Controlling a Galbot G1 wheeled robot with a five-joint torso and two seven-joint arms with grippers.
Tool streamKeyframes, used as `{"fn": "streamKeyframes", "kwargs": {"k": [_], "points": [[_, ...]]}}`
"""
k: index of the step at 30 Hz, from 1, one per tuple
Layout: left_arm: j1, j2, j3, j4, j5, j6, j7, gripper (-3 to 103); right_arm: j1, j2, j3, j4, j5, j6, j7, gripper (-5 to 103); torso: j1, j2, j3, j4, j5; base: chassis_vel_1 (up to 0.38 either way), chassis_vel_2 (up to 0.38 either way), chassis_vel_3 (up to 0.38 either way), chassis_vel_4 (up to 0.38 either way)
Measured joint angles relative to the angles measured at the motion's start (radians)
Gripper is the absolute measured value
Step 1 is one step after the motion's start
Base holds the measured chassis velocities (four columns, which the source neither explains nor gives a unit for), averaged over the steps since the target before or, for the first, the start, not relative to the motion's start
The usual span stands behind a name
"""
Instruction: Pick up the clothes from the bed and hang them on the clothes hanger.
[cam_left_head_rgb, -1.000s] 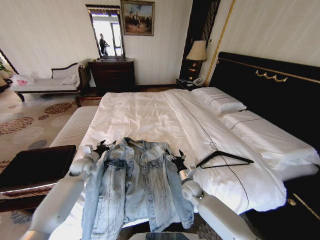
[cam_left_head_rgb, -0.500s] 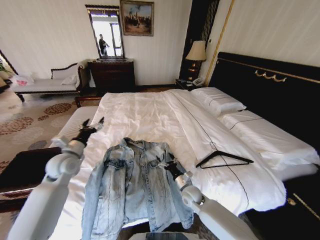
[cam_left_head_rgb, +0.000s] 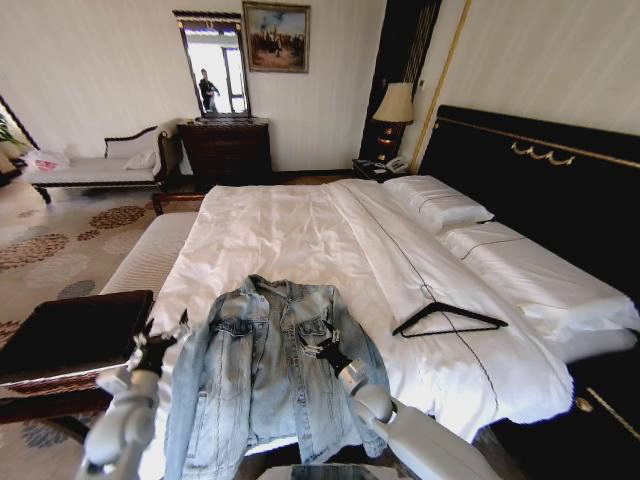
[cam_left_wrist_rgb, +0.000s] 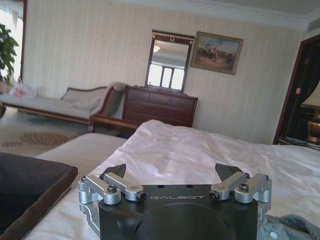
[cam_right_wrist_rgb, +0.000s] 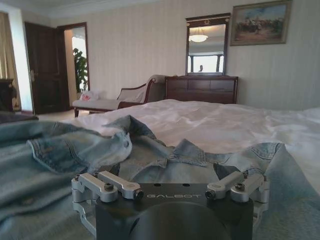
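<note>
**Desk:** What have you got on screen?

**Me:** In the head view I see the denim jacket (cam_left_head_rgb: 268, 372) lying flat, front up, in the lower centre of the frame, at the foot end of the bed (cam_left_head_rgb: 300, 235). It's pale washed blue, with buttoned chest pockets and the collar pointing up the mattress. The sheet under it is white and softly creased.

**Desk:** And the hanger?

**Me:** The clothes hanger (cam_left_head_rgb: 448, 319) is a thin black triangle with a slim hook, lying on the white sheet right of centre, well apart from the jacket.

**Desk:** Grippers?

**Me:** My left gripper (cam_left_head_rgb: 160, 341) sits at the lower left, beside the jacket's sleeve, near the bed's edge. In the left wrist view its dark fingertips (cam_left_wrist_rgb: 116, 171) stand spread wide with nothing between them. My right gripper (cam_left_head_rgb: 322, 341) is over the jacket's front panel, lower centre. In the right wrist view its jaws are parted too and hold nothing, with rumpled denim and the folded collar (cam_right_wrist_rgb: 125, 150) just beyond.

**Desk:** Anything else nearby?

**Me:** A dark flat cushioned bench (cam_left_head_rgb: 70, 330) at the lower left, and white pillows (cam_left_head_rgb: 436, 203) against the tall black headboard (cam_left_head_rgb: 540, 180) at upper right.
</note>
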Motion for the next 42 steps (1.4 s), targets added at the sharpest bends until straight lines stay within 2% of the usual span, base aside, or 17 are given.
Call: {"fn": "streamKeyframes", "kwargs": {"k": [1,4,6,11,15,20,23,25,26,29,34,37,39,40,42], "points": [[0.000,0.000,0.000,0.000,0.000,0.000,0.000,100,0.000,0.000,0.000,0.000,0.000,0.000,0.000,100,0.000,0.000,0.000,0.0000,0.0000,0.000,0.000,0.000,0.000],[0.024,-0.071,0.006,0.001,0.111,-0.065,0.008,100,0.008,-0.005,-0.025,-0.020,-0.040,0.020,-0.012,100,0.000,0.000,0.000,-0.0003,0.0000,0.000,0.000,0.000,0.000],[0.043,-0.107,0.005,0.007,0.171,-0.086,0.008,100,0.026,-0.001,-0.053,-0.030,-0.043,0.021,-0.014,100,0.000,0.000,0.000,-0.0002,-0.0002,0.000,0.000,0.000,0.000],[0.072,-0.132,-0.004,0.025,0.225,-0.117,0.008,100,0.055,0.005,-0.100,-0.030,-0.005,0.006,-0.011,100,0.000,0.000,0.000,0.0001,-0.0005,0.000,0.000,0.000,0.000],[0.101,-0.132,-0.067,-0.004,0.175,-0.124,-0.006,100,0.106,0.001,-0.192,0.001,0.097,-0.047,0.025,100,0.000,0.000,0.000,0.0001,-0.0003,0.000,0.000,0.000,0.000],[0.104,-0.113,-0.137,-0.061,0.138,-0.105,-0.018,100,0.143,0.006,-0.262,0.004,0.107,-0.087,0.087,100,0.000,0.000,0.000,0.0001,-0.0004,0.000,0.000,0.000,0.000],[0.105,-0.082,-0.166,-0.205,0.002,-0.060,-0.007,100,0.193,0.018,-0.324,0.007,0.153,-0.128,0.173,100,0.000,0.000,0.000,0.0001,-0.0005,0.000,0.000,0.000,0.000],[0.100,-0.076,-0.168,-0.239,-0.025,-0.050,-0.004,100,0.209,0.023,-0.337,0.007,0.168,-0.134,0.192,100,0.000,0.000,0.000,0.0000,-0.0001,0.000,0.000,0.000,0.000],[0.084,-0.067,-0.166,-0.309,-0.061,-0.034,0.002,100,0.245,0.039,-0.359,0.000,0.194,-0.144,0.227,100,0.000,0.000,0.000,-0.0001,0.0000,0.000,0.000,0.000,0.000],[0.068,-0.069,-0.139,-0.393,-0.071,-0.019,0.008,100,0.322,0.072,-0.399,-0.032,0.223,-0.154,0.287,100,0.000,0.000,0.000,0.0000,-0.0003,0.000,0.000,0.000,0.000],[0.067,-0.091,-0.120,-0.442,-0.070,-0.003,0.008,100,0.394,0.097,-0.447,-0.058,0.273,-0.176,0.317,100,0.000,0.000,0.000,0.0002,-0.0006,0.000,0.000,0.000,0.000],[0.069,-0.099,-0.119,-0.466,-0.067,0.006,0.006,100,0.439,0.138,-0.489,-0.087,0.309,-0.185,0.328,100,0.000,0.000,0.000,0.0000,-0.0006,0.000,0.000,0.000,0.000],[0.074,-0.100,-0.124,-0.474,-0.064,0.009,0.002,100,0.467,0.202,-0.537,-0.115,0.350,-0.209,0.358,100,0.000,0.000,0.000,0.0002,-0.0003,0.000,0.000,0.000,0.000],[0.074,-0.100,-0.124,-0.474,-0.064,0.009,0.002,100,0.467,0.202,-0.537,-0.115,0.350,-0.209,0.358,100,0.000,0.000,0.000,0.0002,-0.0003,0.000,0.000,0.000,0.000],[0.079,-0.100,-0.129,-0.478,-0.064,0.013,-0.005,100,0.485,0.255,-0.575,-0.141,0.395,-0.237,0.403,100,0.000,0.000,0.000,0.0004,-0.0005,0.000,0.000,0.000,0.000]]}}
